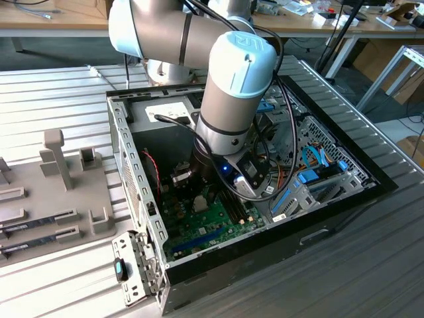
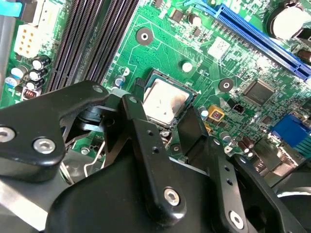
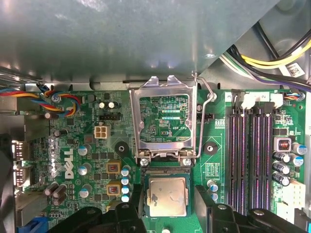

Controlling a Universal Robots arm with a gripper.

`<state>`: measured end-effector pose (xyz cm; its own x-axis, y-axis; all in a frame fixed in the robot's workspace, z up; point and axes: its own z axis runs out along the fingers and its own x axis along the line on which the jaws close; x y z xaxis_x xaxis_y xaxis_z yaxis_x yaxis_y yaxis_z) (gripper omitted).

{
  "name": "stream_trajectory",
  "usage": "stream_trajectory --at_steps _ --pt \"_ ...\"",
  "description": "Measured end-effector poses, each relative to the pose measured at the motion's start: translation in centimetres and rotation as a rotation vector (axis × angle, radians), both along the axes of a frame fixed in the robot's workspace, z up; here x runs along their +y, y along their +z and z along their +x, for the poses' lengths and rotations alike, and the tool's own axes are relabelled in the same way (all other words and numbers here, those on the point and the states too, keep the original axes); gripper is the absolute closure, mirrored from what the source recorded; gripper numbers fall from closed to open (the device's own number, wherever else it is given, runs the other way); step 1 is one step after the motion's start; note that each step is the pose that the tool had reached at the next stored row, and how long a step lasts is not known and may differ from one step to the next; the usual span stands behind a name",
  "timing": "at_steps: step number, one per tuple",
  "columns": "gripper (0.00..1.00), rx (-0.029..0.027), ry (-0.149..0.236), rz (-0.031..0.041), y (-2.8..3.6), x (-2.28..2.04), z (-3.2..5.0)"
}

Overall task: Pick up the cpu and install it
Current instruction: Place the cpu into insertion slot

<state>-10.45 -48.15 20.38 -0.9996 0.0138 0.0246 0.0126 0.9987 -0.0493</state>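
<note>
The fingers (image 3: 204, 211) stand spread, one on each side of the cpu (image 3: 167, 196). In the first wrist view a thin dark strip of the socket (image 3: 167, 171) shows between each finger and the chip's green rim. From that I judge them open and not clamped on it. The cpu lies silver side up inside the socket frame and looks level, and its far edge shows clear between the fingers.

Just beside the socket the load plate (image 3: 164, 121) is tilted up and open, with its wire lever (image 3: 206, 116) swung back alongside. Empty memory slots (image 3: 250, 155) run along one side of the socket. A cluster of small capacitors (image 3: 125, 187) sits close to the finger on the other side.

All this is on the green motherboard (image 1: 205, 225), which lies in the open computer case (image 1: 331, 199) on the ribbed desk (image 1: 371, 265). The arm (image 1: 235, 93) reaches down into the case. At the exterior view's left, right beside the case, a grey tray (image 1: 40, 192) carries memory sticks (image 1: 40, 228).

The main risk, as I see it, is a chip that is not fully keyed into the socket. Any sideways drag from a finger pad could tilt or shift it and bend the contacts beneath. With so little clearance, a slanted motion could also catch the wire lever, the raised load plate or the capacitors.
</note>
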Motion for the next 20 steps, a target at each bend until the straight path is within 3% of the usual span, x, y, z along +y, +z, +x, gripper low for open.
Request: stream_trajectory --at_steps 9,10,11,12,20 --pt "0.45 0.0000 0.018 -0.0021 -0.03 0.00 0.00" --pt "0.47 0.0000 0.018 -0.0021 -0.02 0.00 0.00" --pt "0.60 -0.0001 0.018 -0.0023 -0.02 -0.01 0.00" --pt "0.62 0.0001 0.019 -0.0023 -0.02 0.00 0.00" --pt "0.62 0.0000 0.019 -0.0021 -0.02 0.00 -0.10"
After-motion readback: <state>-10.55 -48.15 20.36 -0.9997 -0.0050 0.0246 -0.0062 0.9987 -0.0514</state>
